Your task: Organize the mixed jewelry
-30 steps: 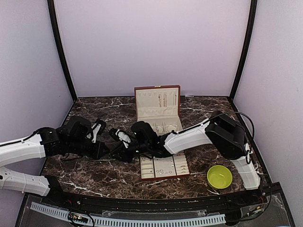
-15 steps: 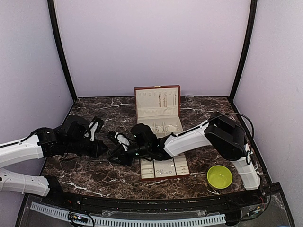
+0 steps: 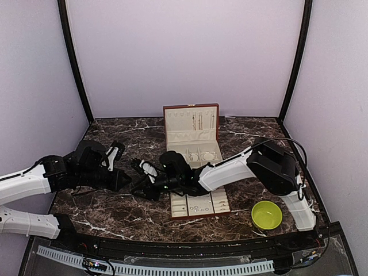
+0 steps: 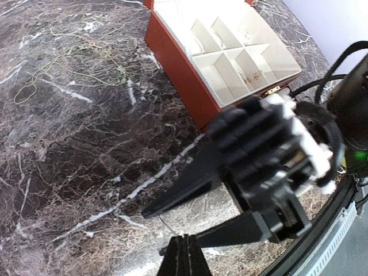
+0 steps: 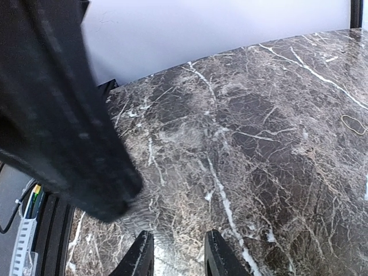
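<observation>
The left tool (image 4: 184, 259) is pinched shut and the right tool (image 5: 179, 257) slightly parted, tip to tip over the marble worktop (image 3: 115, 214). A thin chain loop (image 5: 353, 123) lies at the right-wrist view's right edge.

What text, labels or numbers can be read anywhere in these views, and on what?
No readable text in any view.
On the jewelry box: no lettering on lid or lining.
On the compartment tray: none.
On the yellow-green bowl: none.
On the white strip along the front edge: only a row of slots, no legible marks.
</observation>
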{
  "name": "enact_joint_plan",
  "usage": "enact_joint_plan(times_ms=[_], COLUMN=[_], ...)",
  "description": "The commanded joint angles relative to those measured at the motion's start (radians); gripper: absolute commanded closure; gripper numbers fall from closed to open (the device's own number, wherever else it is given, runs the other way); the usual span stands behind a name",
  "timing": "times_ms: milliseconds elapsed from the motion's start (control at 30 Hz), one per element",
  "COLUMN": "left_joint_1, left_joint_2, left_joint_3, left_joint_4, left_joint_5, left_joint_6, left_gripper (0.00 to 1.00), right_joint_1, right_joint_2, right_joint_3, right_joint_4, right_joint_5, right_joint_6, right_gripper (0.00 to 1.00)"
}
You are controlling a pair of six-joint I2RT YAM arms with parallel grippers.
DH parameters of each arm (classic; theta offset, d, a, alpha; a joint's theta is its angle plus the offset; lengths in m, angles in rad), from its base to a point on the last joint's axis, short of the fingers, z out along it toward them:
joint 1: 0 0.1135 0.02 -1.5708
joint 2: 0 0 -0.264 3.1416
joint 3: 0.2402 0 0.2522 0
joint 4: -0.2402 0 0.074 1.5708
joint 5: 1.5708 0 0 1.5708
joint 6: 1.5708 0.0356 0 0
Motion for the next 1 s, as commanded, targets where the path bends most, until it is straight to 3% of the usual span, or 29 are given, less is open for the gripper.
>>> enact_joint_plan(times_ms=[0, 367, 533, 667, 833, 967], left_joint_1=[-0.005, -0.004, -0.005, -0.003, -0.004, -0.003], left_joint_2=[-0.025, -0.042, -0.048, -0.056, -0.074, -0.076], left_joint_3=[-0.004, -0.013, -0.015, -0.012, 0.005, 0.053], left_joint_4=[0.028, 0.039, 0.042, 0.046, 0.059, 0.062], left_joint_5=[0.040, 0.056, 0.044, 0.039, 0.030, -0.012], left_joint_6=[-0.008, -0.012, -0.014, -0.002, 0.029, 0.076], left_gripper=[1.00, 1.00, 1.00, 0.98, 0.56, 0.40], right_joint_1=[0.000, -0.009, -0.012, -0.030, -0.069, -0.083], right_joint_2=[0.024, 0.030, -0.025, -0.087, -0.171, -0.245], right_joint_3=[0.029, 0.053, -0.011, -0.049, -0.072, -0.085], right_joint_4=[0.065, 0.100, 0.168, 0.183, 0.165, 0.120], right_joint_5=[0.048, 0.090, 0.130, 0.182, 0.212, 0.257], right_joint_6=[0.008, 0.010, 0.021, 0.032, 0.034, -0.004], right_gripper=[0.69, 0.71, 0.97, 1.00, 1.00, 1.00])
